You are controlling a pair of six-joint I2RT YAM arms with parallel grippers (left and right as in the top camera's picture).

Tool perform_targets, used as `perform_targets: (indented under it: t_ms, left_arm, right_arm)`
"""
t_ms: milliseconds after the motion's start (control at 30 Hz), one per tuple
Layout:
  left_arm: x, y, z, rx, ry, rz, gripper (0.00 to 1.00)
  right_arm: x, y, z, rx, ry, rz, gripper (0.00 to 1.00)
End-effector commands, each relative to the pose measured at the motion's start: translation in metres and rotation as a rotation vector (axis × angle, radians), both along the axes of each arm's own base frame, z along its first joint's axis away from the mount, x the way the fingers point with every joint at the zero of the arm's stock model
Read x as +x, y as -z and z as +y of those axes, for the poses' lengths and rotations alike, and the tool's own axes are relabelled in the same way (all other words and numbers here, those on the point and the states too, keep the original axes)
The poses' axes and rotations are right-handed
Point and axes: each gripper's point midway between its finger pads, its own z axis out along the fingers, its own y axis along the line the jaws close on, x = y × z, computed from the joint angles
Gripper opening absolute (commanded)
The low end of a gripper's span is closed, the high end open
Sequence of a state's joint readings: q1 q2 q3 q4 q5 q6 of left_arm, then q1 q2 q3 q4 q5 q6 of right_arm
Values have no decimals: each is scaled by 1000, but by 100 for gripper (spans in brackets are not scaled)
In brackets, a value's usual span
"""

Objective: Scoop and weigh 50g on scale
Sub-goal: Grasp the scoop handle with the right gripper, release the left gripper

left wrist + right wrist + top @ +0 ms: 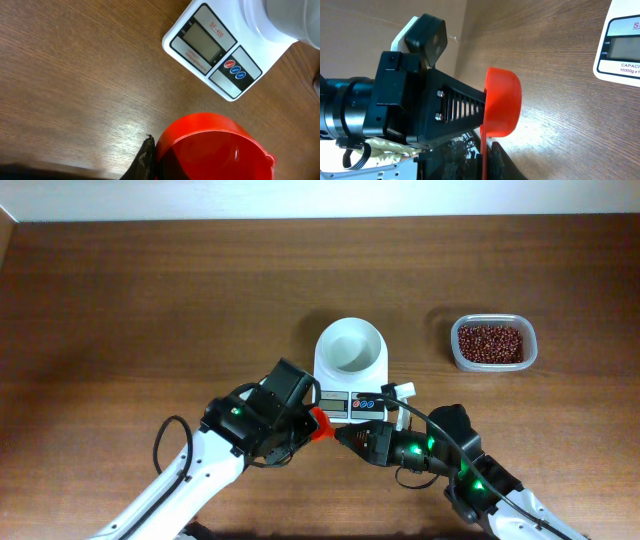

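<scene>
The white scale (340, 408) stands mid-table with an empty round bowl (350, 344) on top; its display shows in the left wrist view (202, 40). The beans (490, 343) fill a clear container to its right. An orange scoop (320, 423) hangs in front of the scale, between both grippers. My left gripper (306, 420) is shut on the wall of the scoop's empty cup (215, 147), one finger (145, 162) against the outside. My right gripper (487, 161) is partly open around the scoop's thin handle (483, 147), below the cup (504, 102).
The clear container's rim (455, 352) sits at the right, apart from the scale. Both arms meet near the table's front edge, close to the scale's buttons (235, 70). Bare wood (150, 300) lies left and behind.
</scene>
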State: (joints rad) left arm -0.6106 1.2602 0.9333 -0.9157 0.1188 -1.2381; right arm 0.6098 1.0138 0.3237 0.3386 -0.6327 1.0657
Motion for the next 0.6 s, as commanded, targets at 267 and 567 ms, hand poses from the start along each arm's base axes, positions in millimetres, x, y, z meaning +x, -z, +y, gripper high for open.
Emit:
perform_targets:
  t_ms: [267, 567]
  left_arm:
    - [10, -4, 5, 32, -6, -64, 0]
    - [8, -3, 5, 34, 10, -57, 0]
  right_arm:
    - [-5, 3, 7, -4, -52, 21, 18]
    - [0, -9, 9, 30, -44, -34, 18]
